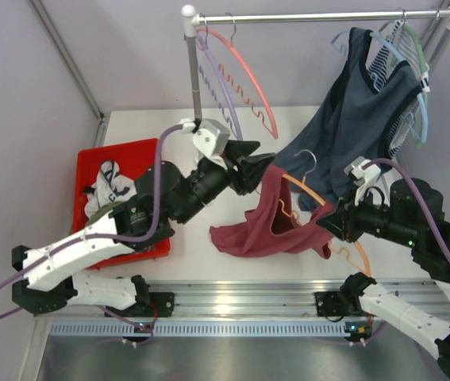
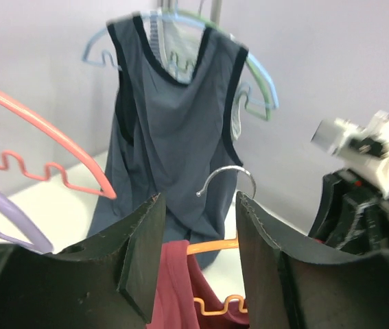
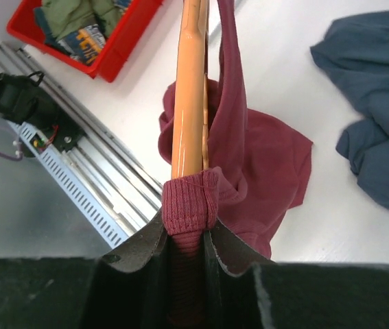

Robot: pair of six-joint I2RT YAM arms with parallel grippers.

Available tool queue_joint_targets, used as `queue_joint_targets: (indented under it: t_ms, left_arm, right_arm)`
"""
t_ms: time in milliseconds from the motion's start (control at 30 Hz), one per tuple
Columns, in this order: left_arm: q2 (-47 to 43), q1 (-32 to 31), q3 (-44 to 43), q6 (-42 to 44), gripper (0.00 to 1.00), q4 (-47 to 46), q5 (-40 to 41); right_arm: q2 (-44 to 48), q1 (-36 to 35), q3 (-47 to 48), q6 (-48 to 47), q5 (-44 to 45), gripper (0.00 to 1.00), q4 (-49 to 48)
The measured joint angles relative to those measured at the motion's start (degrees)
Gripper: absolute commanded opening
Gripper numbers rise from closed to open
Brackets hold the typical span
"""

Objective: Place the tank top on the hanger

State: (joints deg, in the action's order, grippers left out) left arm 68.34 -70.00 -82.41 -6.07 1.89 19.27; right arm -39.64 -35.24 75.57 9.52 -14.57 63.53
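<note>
Table [image 1: 193, 255] with a clothes rail [image 1: 320, 15] across its far side, from which a dark blue-grey top [image 1: 351, 119] hangs down to the surface; red bin [image 1: 90, 163] of clothes at left; maroon tank top [image 1: 260, 226] bunched at centre front, one strap drawn up over an arm of the orange hanger [image 1: 308, 190], which sits tilted above the table; right gripper [image 1: 329, 218] clamped on that hanger arm with the strap wrapped round it; left gripper [image 1: 260, 165] with jaws wide apart, holding nothing, just beside the cloth's upper edge
</note>
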Motion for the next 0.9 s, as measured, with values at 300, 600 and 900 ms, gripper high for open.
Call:
queue_joint_targets:
  t_ms: [300,600,900]
  left_arm:
    - [-8.4,0.0,0.6,1.8,0.52,-2.6,1.4]
    - [-12.3,0.0,3.4,1.9,0.47,-0.1,2.4]
    - [-14.1,0.0,5.8,2.0,0.47,5.9,6.6]
  right_arm:
    - [-5.1,0.0,2.6,5.9,13.7,0.00,2.3]
    - [-21.4,19.4,14.6,5.4,9.8,0.00,-2.1]
    - [-35.2,28.2,34.2,3.4,2.5,0.00,-4.5]
